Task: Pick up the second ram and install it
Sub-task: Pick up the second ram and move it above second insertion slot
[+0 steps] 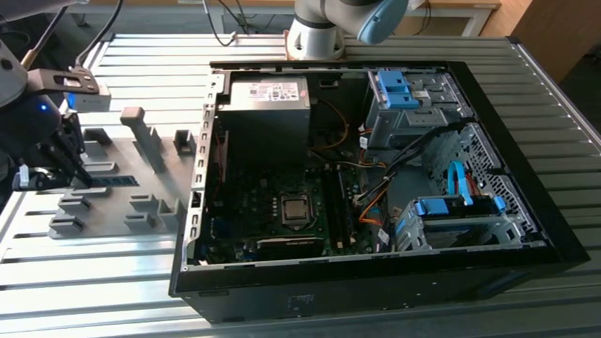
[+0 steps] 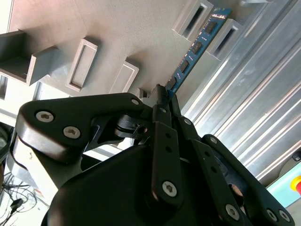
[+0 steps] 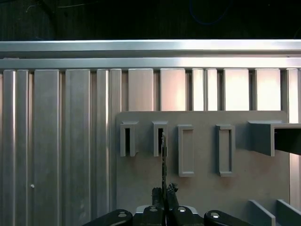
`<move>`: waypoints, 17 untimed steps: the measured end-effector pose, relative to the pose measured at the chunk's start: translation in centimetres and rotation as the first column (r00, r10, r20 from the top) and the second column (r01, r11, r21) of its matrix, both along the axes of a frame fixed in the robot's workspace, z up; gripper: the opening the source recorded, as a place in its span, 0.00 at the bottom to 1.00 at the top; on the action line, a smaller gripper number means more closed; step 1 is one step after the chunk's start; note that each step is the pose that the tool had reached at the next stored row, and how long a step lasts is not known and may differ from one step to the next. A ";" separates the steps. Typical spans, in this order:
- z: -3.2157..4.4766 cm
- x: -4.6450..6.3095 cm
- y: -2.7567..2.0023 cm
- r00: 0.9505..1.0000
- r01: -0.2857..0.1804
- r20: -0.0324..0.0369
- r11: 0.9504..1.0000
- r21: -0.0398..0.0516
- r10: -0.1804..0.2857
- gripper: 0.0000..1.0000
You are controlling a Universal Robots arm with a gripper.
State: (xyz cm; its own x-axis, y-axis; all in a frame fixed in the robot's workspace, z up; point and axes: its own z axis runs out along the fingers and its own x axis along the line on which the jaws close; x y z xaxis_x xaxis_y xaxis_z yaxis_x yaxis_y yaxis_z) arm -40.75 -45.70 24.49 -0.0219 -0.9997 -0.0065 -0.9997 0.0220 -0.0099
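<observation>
The second ram (image 2: pixel 195 47) is a thin blue-green stick with black chips, standing on its long edge over the grey holder plate (image 1: pixel 169 190). My gripper (image 2: pixel 163 96) is shut on its near end. In the first wrist view the ram (image 3: pixel 163 160) shows edge-on, running from my gripper (image 3: pixel 164 192) to a slotted holder block (image 3: pixel 160 139). In the exterior view the ram (image 1: pixel 117 181) lies at the plate's left side, with my gripper (image 1: pixel 83 179) at its left end. I cannot tell whether the ram still rests in its holder.
An open computer case (image 1: pixel 526 232) lies to the exterior view's right of the plate, its motherboard (image 1: pixel 281 204) exposed. Several grey holder blocks (image 1: pixel 141 130) rise from the plate. The arm's base (image 1: pixel 314 32) stands behind the case on the ribbed metal table (image 1: pixel 94 282).
</observation>
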 end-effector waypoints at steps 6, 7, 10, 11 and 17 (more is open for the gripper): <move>0.17 0.0 0.00 1.000 0.000 0.000 1.000 0.000 0.000 0.14; 0.19 0.0 0.00 1.000 0.000 0.000 1.000 0.000 0.000 0.14; 0.29 0.0 0.00 1.000 0.000 0.000 1.000 0.000 0.000 0.14; 0.32 0.0 0.00 1.000 0.000 0.000 1.000 0.000 0.000 0.14; 0.56 0.0 0.00 1.000 0.000 0.000 1.000 0.000 0.000 0.14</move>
